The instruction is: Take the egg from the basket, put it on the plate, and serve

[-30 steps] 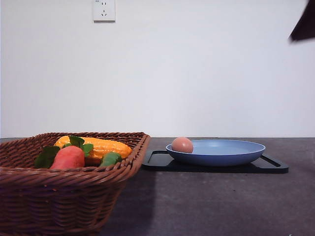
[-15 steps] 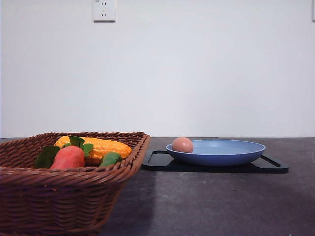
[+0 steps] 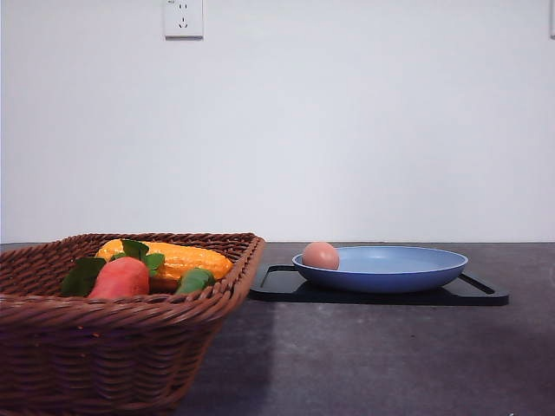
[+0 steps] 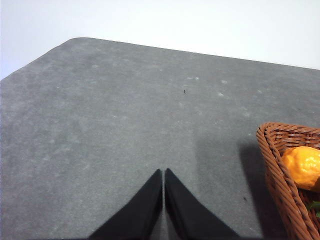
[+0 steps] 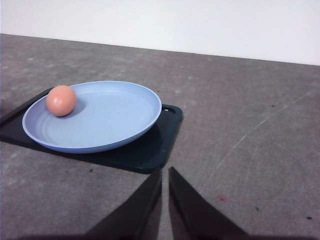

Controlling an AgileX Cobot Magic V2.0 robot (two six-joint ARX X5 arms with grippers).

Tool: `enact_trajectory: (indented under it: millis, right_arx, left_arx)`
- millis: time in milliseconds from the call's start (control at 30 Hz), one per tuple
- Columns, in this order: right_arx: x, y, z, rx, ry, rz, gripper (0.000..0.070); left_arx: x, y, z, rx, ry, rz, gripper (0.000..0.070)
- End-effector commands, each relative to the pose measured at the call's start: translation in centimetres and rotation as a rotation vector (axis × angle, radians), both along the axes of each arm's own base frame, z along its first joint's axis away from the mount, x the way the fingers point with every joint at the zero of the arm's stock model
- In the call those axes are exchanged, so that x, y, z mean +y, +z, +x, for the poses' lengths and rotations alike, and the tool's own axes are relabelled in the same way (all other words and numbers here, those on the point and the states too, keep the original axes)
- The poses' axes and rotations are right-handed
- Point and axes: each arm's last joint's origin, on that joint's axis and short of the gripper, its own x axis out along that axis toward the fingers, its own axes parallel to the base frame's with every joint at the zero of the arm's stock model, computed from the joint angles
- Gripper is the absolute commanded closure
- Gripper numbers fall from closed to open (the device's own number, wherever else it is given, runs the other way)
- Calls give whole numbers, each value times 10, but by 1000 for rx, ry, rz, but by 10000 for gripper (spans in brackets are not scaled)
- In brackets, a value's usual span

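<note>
The pinkish-tan egg (image 3: 321, 255) (image 5: 61, 100) lies in the blue plate (image 3: 399, 270) (image 5: 115, 115), near the plate's left side in the front view. The plate rests on a flat black tray (image 3: 473, 295) (image 5: 160, 145). The brown wicker basket (image 3: 113, 347) (image 4: 280, 175) stands at the front left. My right gripper (image 5: 165, 170) is shut and empty, hovering over bare table a short way from the tray's corner. My left gripper (image 4: 163, 171) is shut and empty above grey table, apart from the basket's rim.
In the basket lie an orange-red vegetable with green leaves (image 3: 120, 277) and a yellow corn cob (image 3: 173, 257) (image 4: 303, 167). A white wall with a socket (image 3: 183, 17) stands behind the grey table (image 3: 373, 355).
A dark arm part at the top right corner of the front view one second ago has left the frame. The egg, plate and basket have not moved.
</note>
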Motion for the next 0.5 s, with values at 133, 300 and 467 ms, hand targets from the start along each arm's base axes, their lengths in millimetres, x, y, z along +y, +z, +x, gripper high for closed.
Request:
enact_trajectory:
  millis: [133,300,467]
  right_arx:
    - [0,-2,0,4,-6,10,700]
    - [0,-2,0,4,-6,10,700]
    - [0,-2,0,4,-6,10,700]
  left_arx:
    - [0,-8,1,32,-2,-2,700]
    - [0,-8,1,32,-2,-2,700]
    - [0,-8,1,32,-2,-2,700]
